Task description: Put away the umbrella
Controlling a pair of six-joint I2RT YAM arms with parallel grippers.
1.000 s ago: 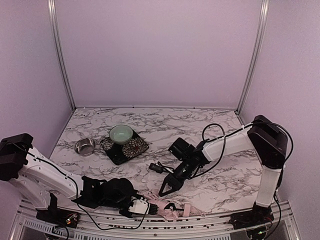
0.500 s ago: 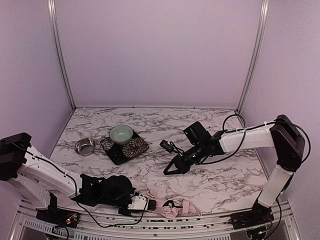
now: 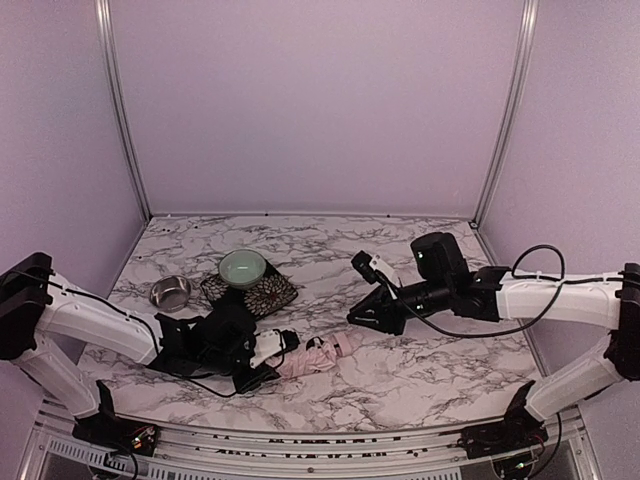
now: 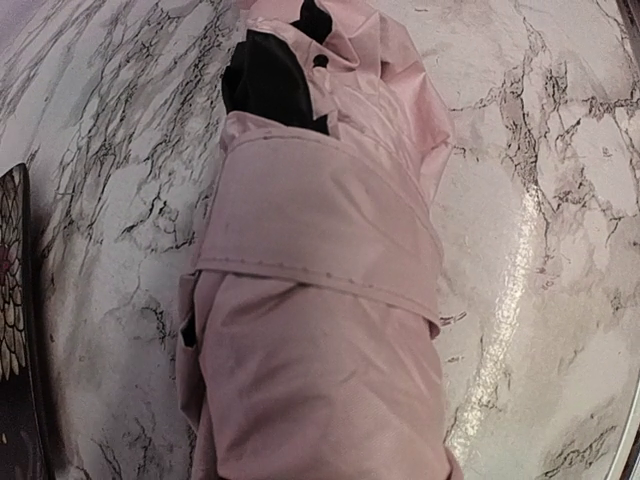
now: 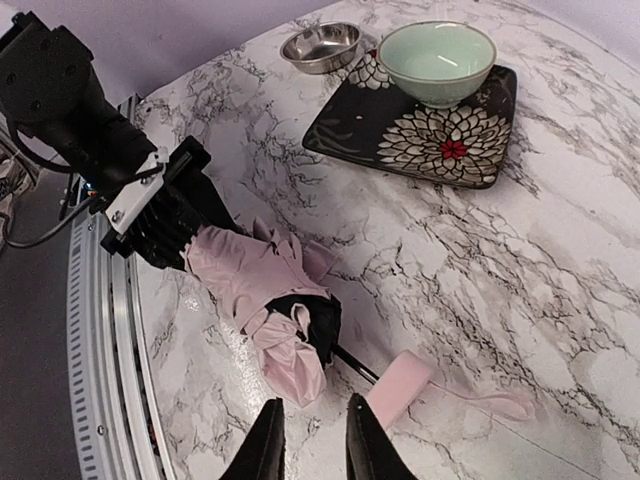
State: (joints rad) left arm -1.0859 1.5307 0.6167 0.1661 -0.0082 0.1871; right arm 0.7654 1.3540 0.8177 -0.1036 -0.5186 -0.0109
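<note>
The left gripper [image 3: 270,360] is clenching one end of the umbrella [image 3: 318,355], whose pale pink bundle is lying on the desk [image 3: 430,380] toward the near edge, left of centre, near the floral mat [image 3: 262,296]. The right gripper [image 5: 312,442] is hovering close by the umbrella's pink handle [image 5: 398,388], its fingers [image 5: 268,445] standing slightly parted with nothing between them

White marble-patterned table [image 3: 440,370] with grey veins, enclosed by plain lilac walls [image 3: 310,100]; slanted metal posts [image 3: 121,110] at rear corners; soft, even light.
</note>
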